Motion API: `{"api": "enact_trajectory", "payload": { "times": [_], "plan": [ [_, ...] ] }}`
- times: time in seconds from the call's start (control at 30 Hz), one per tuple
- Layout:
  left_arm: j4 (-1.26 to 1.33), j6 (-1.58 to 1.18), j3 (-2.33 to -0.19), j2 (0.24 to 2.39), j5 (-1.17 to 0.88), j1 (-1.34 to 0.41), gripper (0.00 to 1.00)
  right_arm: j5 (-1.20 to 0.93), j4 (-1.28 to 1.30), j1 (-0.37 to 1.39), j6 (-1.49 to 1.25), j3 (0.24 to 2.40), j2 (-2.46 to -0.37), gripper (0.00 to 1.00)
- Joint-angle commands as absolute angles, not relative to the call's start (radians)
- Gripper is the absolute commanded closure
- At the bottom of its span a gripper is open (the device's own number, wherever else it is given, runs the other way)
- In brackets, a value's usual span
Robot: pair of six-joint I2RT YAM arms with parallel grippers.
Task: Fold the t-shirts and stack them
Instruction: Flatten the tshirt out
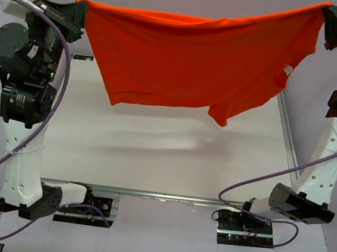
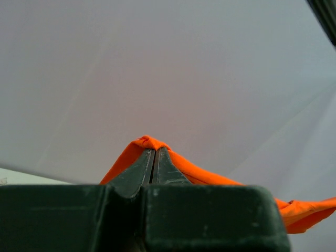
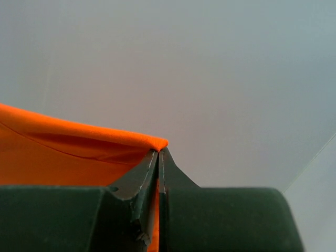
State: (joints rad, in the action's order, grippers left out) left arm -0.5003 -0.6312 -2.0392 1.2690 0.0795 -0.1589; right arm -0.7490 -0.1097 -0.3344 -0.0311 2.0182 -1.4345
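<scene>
Both arms stand tall from their bases at the near edge of the bench [image 1: 170,163], and I have the t-shirt [image 1: 188,61] strung between them in the air. My left arm [image 1: 24,140] rises at about 9 o'clock in the top view. Its wrist bends inward, so the left claw [image 1: 80,5] sits at roughly 10 o'clock, pointing toward the middle. My right arm [image 1: 329,156] leans up at 3 o'clock, with the right claw [image 1: 327,11] in the 1 o'clock corner, higher in the view than the left.

Each claw is clenched on a corner of the shirt. In the left wrist view the fingers [image 2: 137,170] meet with a small hump of orange fabric pinched at their tips. In the right wrist view the fingers [image 3: 176,176] are pressed together over a taut edge.

The shirt hangs as a spread sheet from 10 to 1 o'clock. Its upper edge sags slightly, and a sleeve [image 1: 221,114] dangles at the lower right. As far as I can tell, it hangs above the bench without touching it.
</scene>
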Motion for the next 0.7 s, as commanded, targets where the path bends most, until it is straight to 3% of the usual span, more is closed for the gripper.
{"api": "enact_trajectory", "payload": {
  "times": [0.0,0.37,0.67],
  "plan": [
    [-0.459,-0.649,-2.028,1.201,0.117,-0.153,0.92,-0.697,-0.227,-0.342,-0.101,2.08,-1.382,0.94],
    [-0.43,-0.626,-1.951,1.123,0.167,-0.153,0.92,-0.676,-0.253,-0.342,-0.17,2.02,-1.293,0.94],
    [-0.364,-0.624,-1.734,1.1,0.186,-0.153,0.92,-0.684,-0.31,-0.296,-0.216,1.59,-1.221,0.94]
  ]
}}
